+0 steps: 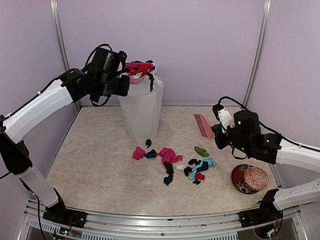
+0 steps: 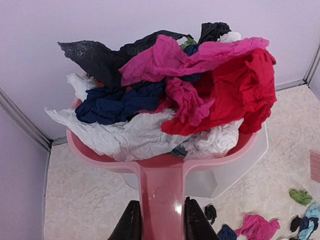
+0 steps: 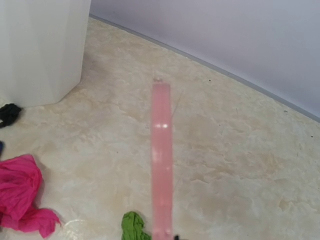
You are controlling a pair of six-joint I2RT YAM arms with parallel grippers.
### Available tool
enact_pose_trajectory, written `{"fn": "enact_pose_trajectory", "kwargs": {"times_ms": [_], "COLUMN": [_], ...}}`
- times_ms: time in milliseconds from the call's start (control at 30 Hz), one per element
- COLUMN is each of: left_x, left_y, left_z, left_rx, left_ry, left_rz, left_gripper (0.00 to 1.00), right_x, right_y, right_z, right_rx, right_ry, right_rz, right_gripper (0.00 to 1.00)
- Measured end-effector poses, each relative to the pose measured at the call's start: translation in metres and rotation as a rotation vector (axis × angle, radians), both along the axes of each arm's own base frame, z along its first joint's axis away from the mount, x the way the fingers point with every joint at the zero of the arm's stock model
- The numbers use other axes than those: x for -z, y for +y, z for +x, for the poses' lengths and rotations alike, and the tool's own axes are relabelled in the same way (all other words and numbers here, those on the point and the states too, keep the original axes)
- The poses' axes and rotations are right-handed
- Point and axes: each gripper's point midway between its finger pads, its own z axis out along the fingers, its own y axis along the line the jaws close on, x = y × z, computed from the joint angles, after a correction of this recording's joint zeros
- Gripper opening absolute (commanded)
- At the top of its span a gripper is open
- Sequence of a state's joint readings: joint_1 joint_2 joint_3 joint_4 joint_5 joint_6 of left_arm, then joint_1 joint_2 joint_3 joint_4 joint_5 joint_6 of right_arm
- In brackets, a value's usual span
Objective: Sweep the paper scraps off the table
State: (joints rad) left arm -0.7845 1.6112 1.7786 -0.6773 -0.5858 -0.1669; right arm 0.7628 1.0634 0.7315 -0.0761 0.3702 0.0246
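From above, the left pincer (image 1: 122, 82) is clenched on the handle of a pink dustpan (image 1: 138, 79), held high over the mouth of a white bin (image 1: 142, 112) that stands at the back of the surface (image 1: 95, 165); the pan is heaped with paper scraps (image 1: 140, 67) in magenta, red and black, and one dark strip hangs down past the bin's rim. A loose litter (image 1: 172, 162) of magenta, navy, black, teal, green and red bits lies on the surface in front of the bin. The right pincer (image 1: 216, 131) grasps a pink brush (image 1: 203, 125) near the right wall; whether the brush touches the surface I cannot tell. A round red patterned dish (image 1: 250, 178) sits at the near right, apart from the litter.

At the left wrist, two dark fingers (image 2: 131, 225) press either side of the dustpan's handle (image 2: 162, 195); crumpled white, navy, magenta, red and black scraps (image 2: 175, 100) pile above the pan's rim; part of the bin (image 2: 235, 165) shows beneath; a few bits (image 2: 257, 227) lie on the surface below.

At the right wrist, the brush (image 3: 161, 160) runs up the middle from the bottom edge, the fingers themselves out of sight; the bin (image 3: 40, 50) fills the upper left; a black scrap (image 3: 9, 114) lies by its foot, a magenta one (image 3: 20, 195) at lower left, a green one (image 3: 134, 226) just beside the brush.
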Motion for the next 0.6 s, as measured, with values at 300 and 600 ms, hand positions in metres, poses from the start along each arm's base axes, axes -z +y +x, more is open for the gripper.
{"fn": "enact_pose_trajectory", "kwargs": {"times_ms": [300,600], "left_x": [0.010,0.020], "left_y": [0.013,0.027], "left_z": [0.010,0.020], "left_rx": [-0.069,-0.142], "left_ry": [-0.005,-0.014], "left_rz": [0.150,0.341], "left_gripper": [0.00,0.00], "right_x": [0.007,0.006], "right_y": [-0.002,-0.002], "right_z": [-0.002,-0.002], "right_rx": [0.000,0.000], "right_ry": [0.006,0.000], "right_rz": [-0.006,-0.002], "right_gripper": [0.00,0.00]}}
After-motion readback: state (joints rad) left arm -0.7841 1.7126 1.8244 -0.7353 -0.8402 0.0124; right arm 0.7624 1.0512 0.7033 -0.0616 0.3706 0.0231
